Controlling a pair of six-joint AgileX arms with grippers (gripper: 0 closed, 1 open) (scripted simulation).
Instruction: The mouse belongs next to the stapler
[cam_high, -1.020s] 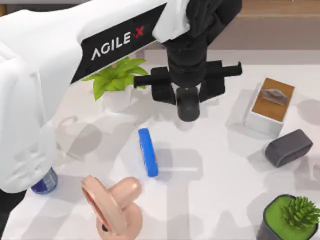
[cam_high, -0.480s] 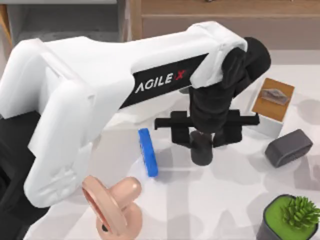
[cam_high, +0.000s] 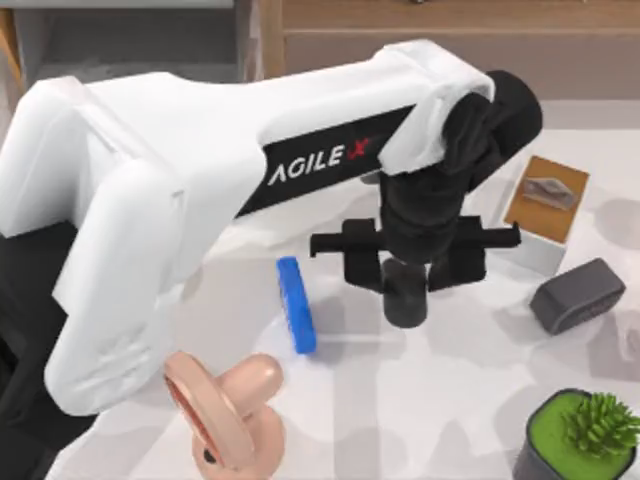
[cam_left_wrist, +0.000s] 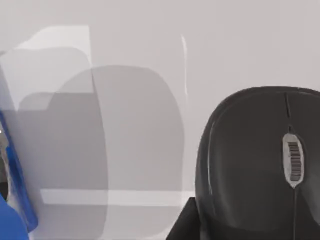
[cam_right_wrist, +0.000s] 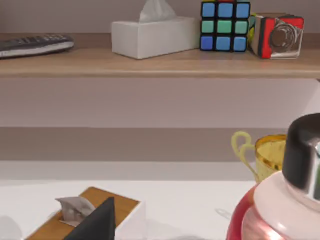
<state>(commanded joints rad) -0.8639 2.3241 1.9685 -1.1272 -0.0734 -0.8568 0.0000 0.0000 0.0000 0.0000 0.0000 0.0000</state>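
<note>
Logging from the worktop's (cam_high: 450, 400) left edge across.

Noting a pink ring stand (cam_high: 225, 410) at the front edge, left of centre.

Recording the stapler (cam_high: 296, 305) left of centre, well clear of every edge. Reading its long axis as running back edge to front edge, front end leaning slightly toward the right edge. Picking up its blue side in the left wrist view too (cam_left_wrist: 17, 200).

Finding the left gripper (cam_high: 405, 285) near the worktop's centre, just right of the stapler, clamping narrowly on the mouse (cam_high: 405, 305). Not managing to tell whether the mouse is touching the worktop.

Reading the mouse's long axis as roughly back to front, near parallel with the stapler. Seeing the wheel clearly in the left wrist view (cam_left_wrist: 260, 165), but not resolving from above which edge it is facing.

Judging progress: carrying nearly done, mouse near the stapler with a clear gap between; setting down, releasing and withdrawing not yet done.

Noting a tissue box (cam_high: 545, 215), dark grey block (cam_high: 577, 295) and potted plant (cam_high: 580, 435) along the right edge.

Marking the right arm as idling, facing the back shelf.
</note>
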